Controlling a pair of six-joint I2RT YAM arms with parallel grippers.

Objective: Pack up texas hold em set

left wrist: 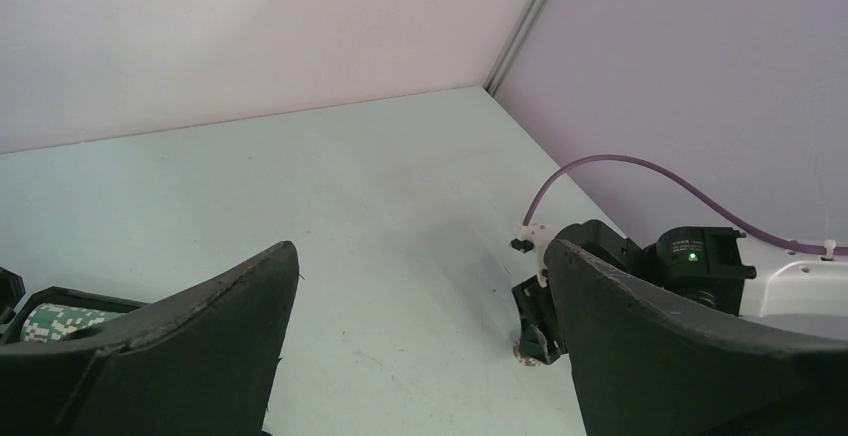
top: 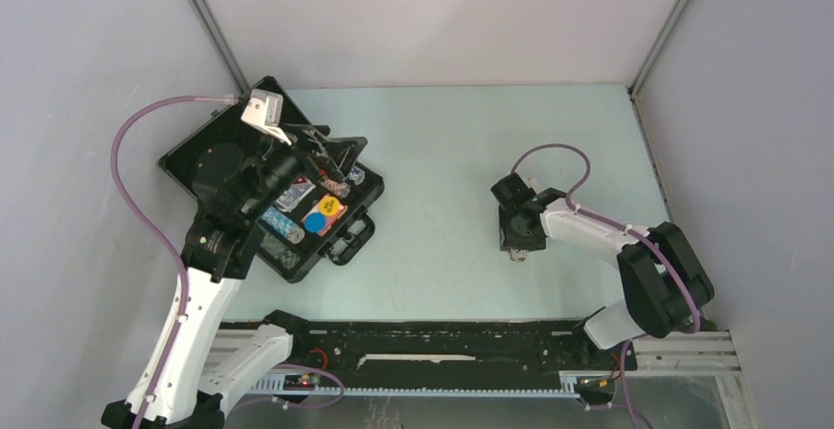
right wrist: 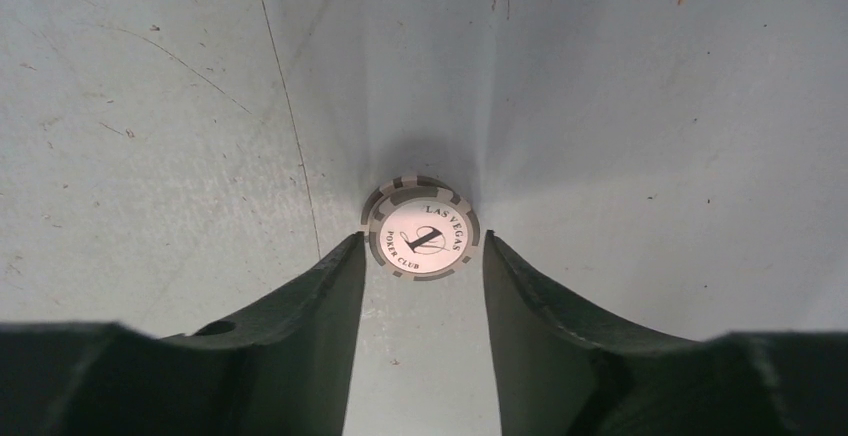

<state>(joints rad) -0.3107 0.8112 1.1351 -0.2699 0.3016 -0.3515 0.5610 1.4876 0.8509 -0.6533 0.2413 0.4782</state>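
Observation:
The black briefcase [top: 211, 153] lies open at the left of the table, with chip rows [top: 280, 224] and a blue disc [top: 315, 220] in its foam tray. My left gripper [top: 329, 158] hovers over the tray, jaws wide open and empty [left wrist: 420, 256]; a row of green-white chips [left wrist: 60, 318] shows beside its left finger. A small stack of white poker chips, the top one marked "Las Vegas Poker Club", stands on the table at the right. My right gripper [right wrist: 422, 241] points down over it, open. Its fingertips straddle the stack, with a small gap on the right side.
Grey walls enclose the table [top: 443, 153] on three sides. The black rail [top: 443, 345] with the arm bases runs along the near edge. A purple cable [top: 551, 153] loops above the right wrist.

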